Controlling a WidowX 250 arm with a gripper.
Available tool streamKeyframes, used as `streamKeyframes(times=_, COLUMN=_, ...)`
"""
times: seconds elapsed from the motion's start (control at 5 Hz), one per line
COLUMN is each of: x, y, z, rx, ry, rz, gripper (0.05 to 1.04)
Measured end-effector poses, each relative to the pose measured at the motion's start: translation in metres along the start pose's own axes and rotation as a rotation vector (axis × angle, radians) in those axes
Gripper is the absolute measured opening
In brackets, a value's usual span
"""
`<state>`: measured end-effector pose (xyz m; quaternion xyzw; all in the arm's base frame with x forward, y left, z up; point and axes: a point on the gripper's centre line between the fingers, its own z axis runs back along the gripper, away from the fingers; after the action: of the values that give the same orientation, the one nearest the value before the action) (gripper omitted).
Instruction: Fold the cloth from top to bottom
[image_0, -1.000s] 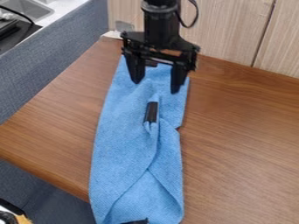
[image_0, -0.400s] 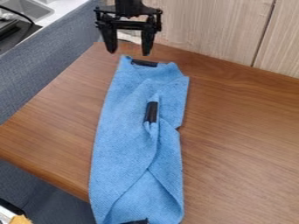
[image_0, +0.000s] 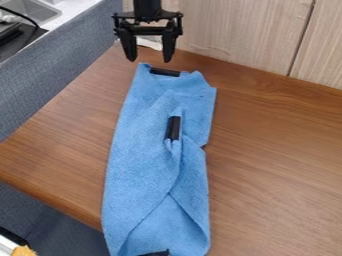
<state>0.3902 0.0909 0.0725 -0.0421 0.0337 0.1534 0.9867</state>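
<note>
First, top tab: I'd go for the black tab (image_0: 165, 72) at the cloth's 12 o'clock end, closing across the fabric close beside it, so the blue cloth (image_0: 133, 165) itself comes up and not just the tab.
Top edge: it looks soft and slightly rumpled, so I should come down gently, press until I meet the worktop (image_0: 280, 150), then pinch; too shallow a bite would probably slip off.
Fold path: lift enough to clear the middle, then travel straight towards 6 o'clock in a low arc; straying towards 4 or 8 would skew the fold.
Middle tab: this second black tab (image_0: 174, 128) sits on a raised pleat and might snag what I carry over it, so I'd keep the edge high there.
Bottom flaps: they cross loosely towards 6 o'clock, near a dark strip (image_0: 156, 253); I'd release softly, since dragging could push them apart.
My jaws: spread, tips pointing down, nothing between them, near the worktop's 12 o'clock edge; I can't tell how high they hang.
Blue cloth's place: lengthwise on the worktop, 12 to 6 o'clock, its top end near my tips towards 5 o'clock and the rest stretching away towards 6. I judge the fold unstarted.
</note>
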Motion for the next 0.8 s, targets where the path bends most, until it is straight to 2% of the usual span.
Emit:
streamKeyframes(times=0.2, x=0.004, y=0.009, z=-0.013, rx=0.006, ry=0.032, rz=0.025, gripper=0.999)
streamKeyframes(times=0.4, x=0.004, y=0.014, z=-0.025, rx=0.034, ry=0.013, rz=0.030, gripper=0.998)
streamKeyframes(times=0.6, x=0.003, y=0.015, z=-0.034, rx=0.051, ry=-0.004, rz=0.029, gripper=0.938)
streamKeyframes(times=0.8, x=0.003, y=0.012, z=-0.035, rx=0.063, ry=-0.023, rz=0.019, gripper=0.657)
